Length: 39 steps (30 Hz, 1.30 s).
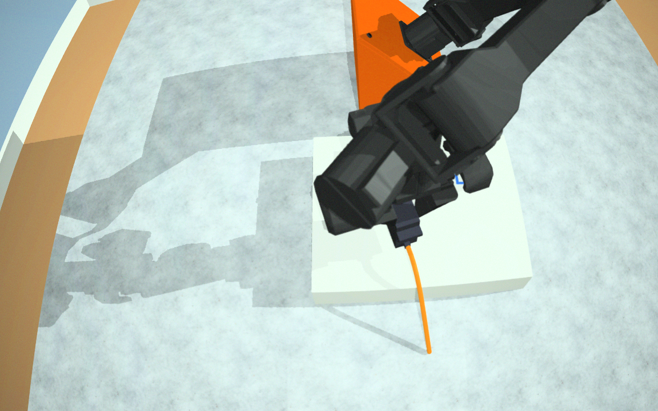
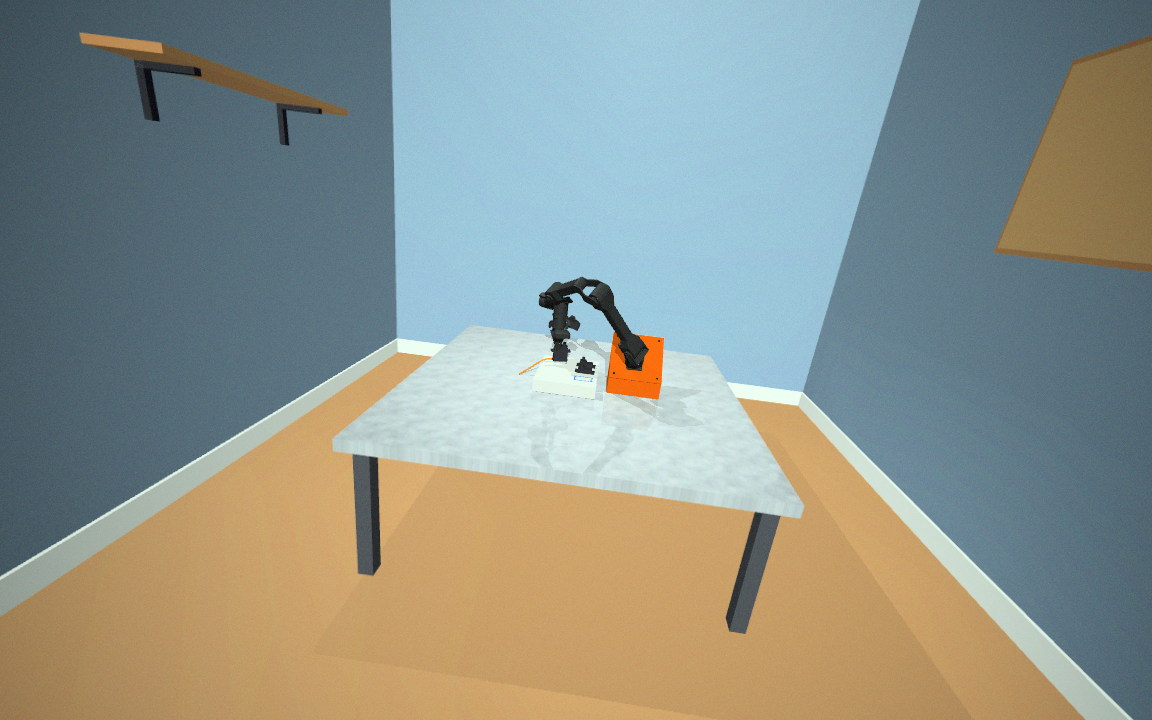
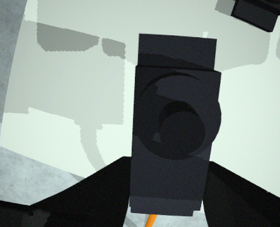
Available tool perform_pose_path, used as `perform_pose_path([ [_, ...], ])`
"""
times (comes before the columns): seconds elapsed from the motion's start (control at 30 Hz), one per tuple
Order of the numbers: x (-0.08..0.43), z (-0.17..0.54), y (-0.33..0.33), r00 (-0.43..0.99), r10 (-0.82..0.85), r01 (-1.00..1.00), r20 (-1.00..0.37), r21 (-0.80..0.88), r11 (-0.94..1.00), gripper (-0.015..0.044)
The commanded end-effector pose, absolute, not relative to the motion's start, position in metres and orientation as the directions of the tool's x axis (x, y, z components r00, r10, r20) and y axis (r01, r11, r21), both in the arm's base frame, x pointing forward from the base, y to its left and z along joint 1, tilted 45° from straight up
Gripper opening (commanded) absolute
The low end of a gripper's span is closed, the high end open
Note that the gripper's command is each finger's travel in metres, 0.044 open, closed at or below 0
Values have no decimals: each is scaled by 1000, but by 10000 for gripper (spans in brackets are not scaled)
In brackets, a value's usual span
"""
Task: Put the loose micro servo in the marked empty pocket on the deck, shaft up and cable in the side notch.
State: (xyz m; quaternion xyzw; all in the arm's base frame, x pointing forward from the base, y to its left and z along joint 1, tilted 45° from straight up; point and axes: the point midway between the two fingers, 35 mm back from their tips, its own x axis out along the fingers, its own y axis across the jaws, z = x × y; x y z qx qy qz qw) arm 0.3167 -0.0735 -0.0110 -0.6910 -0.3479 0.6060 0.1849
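The loose servo (image 1: 406, 222) (image 3: 175, 183) is a dark block with its round output shaft facing up. Its orange cable (image 1: 420, 286) (image 3: 151, 220) trails off past the deck's edge. My gripper (image 3: 167, 169) (image 2: 559, 351) is shut on the servo, one finger on each side. The servo hangs above the pale deck (image 1: 480, 245) (image 3: 256, 104) (image 2: 562, 385); its shadow lies apart from it. Part of a blue outline (image 1: 460, 182) (image 2: 583, 380) shows on the deck; my arm hides the rest in the top view. The pocket's inside and side notch are not visible.
A dark block (image 2: 584, 366) (image 3: 256, 16) stands on the deck beside the blue outline. An orange box (image 1: 372, 81) (image 2: 634, 385) stands behind the deck under the arm's base. Both stand on the grey table (image 1: 219, 357) (image 2: 473, 429).
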Motion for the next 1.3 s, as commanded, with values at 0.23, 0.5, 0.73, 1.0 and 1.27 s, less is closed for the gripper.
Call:
perform_pose_path([
  [0.23,286,-8,-77,36,695,261,-718,-665,-700,0],
  [0.5,287,16,-52,35,696,261,-717,-666,-699,0],
  [0.73,288,44,-24,35,698,260,-715,-668,-697,0],
  [1.0,289,70,3,35,700,260,-714,-670,-696,0],
  [1.27,289,70,3,35,700,405,-714,-630,-663,0],
])
